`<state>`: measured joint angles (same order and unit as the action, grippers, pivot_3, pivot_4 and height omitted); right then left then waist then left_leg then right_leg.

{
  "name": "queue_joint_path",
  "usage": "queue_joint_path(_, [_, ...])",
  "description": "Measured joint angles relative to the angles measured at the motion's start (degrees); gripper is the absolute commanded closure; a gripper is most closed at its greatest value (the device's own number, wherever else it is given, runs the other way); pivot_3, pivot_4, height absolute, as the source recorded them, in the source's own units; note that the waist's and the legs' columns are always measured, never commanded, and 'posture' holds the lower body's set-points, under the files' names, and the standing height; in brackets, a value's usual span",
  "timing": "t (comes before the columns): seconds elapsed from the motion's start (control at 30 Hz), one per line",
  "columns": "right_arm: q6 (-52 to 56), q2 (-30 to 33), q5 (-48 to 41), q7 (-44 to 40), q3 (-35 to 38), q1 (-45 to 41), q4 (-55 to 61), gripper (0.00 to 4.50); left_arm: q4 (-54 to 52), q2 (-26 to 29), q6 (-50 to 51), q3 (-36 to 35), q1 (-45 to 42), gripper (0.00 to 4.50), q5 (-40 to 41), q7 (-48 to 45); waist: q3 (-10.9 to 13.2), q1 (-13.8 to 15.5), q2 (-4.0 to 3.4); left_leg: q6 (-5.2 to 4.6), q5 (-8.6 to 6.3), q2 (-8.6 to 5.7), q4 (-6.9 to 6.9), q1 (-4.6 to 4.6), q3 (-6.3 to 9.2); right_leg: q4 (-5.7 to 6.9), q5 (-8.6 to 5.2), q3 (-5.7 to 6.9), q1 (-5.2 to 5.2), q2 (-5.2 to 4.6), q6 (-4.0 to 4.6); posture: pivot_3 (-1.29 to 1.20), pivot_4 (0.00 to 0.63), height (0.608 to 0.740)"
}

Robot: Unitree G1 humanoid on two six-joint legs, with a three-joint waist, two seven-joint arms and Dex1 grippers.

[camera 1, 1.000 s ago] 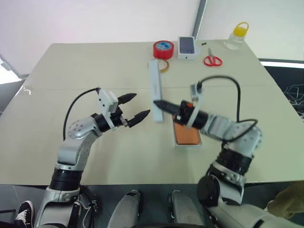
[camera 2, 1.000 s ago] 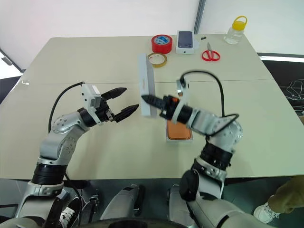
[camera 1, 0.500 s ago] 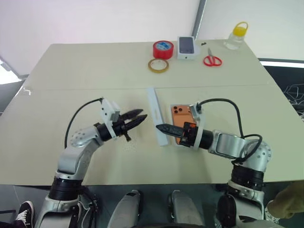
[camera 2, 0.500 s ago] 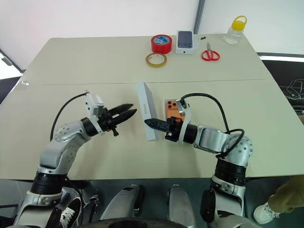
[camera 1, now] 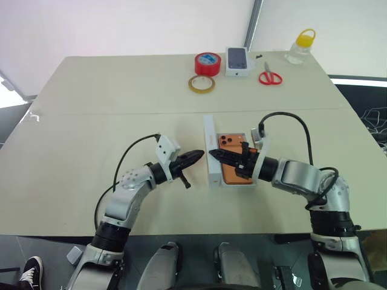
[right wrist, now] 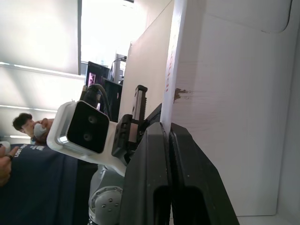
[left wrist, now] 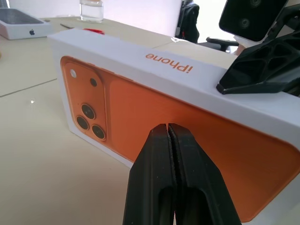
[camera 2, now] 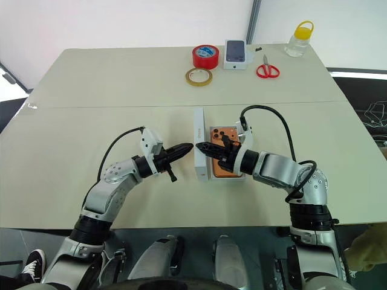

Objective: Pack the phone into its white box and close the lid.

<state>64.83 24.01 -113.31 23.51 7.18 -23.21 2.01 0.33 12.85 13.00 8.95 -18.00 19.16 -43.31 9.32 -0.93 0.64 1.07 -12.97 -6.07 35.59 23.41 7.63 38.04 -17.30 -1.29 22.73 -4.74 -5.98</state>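
The lid (camera 1: 210,158), a white shell with an orange phone printed on its outer face (left wrist: 197,117), stands on its long edge on the table. It leans against the left side of the white box (camera 1: 239,183). The orange phone (camera 1: 232,164) lies in that box, camera lenses at the far end. My right gripper (camera 1: 213,154) is shut on the lid's upper wall, reaching over the phone. Its own wrist view shows the lid's white inside (right wrist: 229,117). My left gripper (camera 1: 199,154) is shut, with its tip against the lid's printed face.
At the far side of the table sit a red tape roll (camera 1: 207,63), a tan tape ring (camera 1: 201,83), a small white carton (camera 1: 238,60), red scissors (camera 1: 270,77) and a yellow-capped bottle (camera 1: 300,47). A person (right wrist: 26,126) is at the near side of the table.
My right gripper brought the lid down from the air to stand on edge beside the box. My left gripper shut and moved right and down to the lid's outer face.
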Motion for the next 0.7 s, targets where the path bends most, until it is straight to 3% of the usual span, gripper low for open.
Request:
queue_joint_path(0.07, [-0.51, 1.51, 0.01, -0.34, -0.61, 0.04, -0.04, 3.62, 0.63, -0.33, 0.00, 0.02, -0.35, 4.50, -0.04, -0.04, 0.00, 0.09, 0.00, -0.03, -0.01, -0.01, 0.04, 0.00, 0.00, -0.01, 0.00, 0.01, -0.03, 0.00, 0.00, 0.00, 0.150, 0.740])
queue_joint_path(0.2, [-0.60, 5.38, 1.58, -2.46, -1.26, 0.28, -1.26, 1.67, 1.42, -1.60, -0.16, 0.52, -1.16, 4.50, -0.65, 0.01, 0.01, 0.26, 0.01, -0.08, -0.05, -0.03, 0.09, 0.04, 0.00, -0.04, -0.01, 0.02, -0.04, -0.02, -0.01, 0.00, 0.150, 0.740])
queue_joint_path(0.43, [-0.10, 17.03, 10.39, -15.42, 4.08, 1.36, -1.17, 1.67, 4.62, -4.96, -1.12, 1.69, -3.71, 4.50, -1.76, 0.00, 0.02, 0.10, 0.02, -0.15, -0.09, -0.01, 0.17, 0.07, -0.03, -0.04, -0.02, 0.05, -0.06, 0.01, -0.04, 0.00, 0.150, 0.740])
queue_joint_path(0.57, [-1.92, 24.85, 25.78, -28.01, 4.05, 1.89, 1.19, 1.67, 8.96, -7.77, -2.62, 2.64, -6.57, 4.50, -2.52, -0.30, 0.04, 0.34, -0.01, -0.20, -0.12, -0.02, 0.29, 0.08, -0.05, -0.03, -0.04, 0.15, -0.08, 0.05, -0.08, 0.00, 0.150, 0.740])
queue_joint_path(0.7, [-8.82, 27.67, 43.63, -37.58, 0.14, 2.48, 2.46, 1.67, 12.06, -9.90, -3.52, 3.27, -8.09, 4.50, -2.83, -0.67, 0.07, 0.18, 0.05, -0.23, -0.15, -0.02, 0.37, 0.08, -0.08, -0.03, -0.05, 0.14, -0.10, 0.04, -0.11, 0.00, 0.150, 0.740])
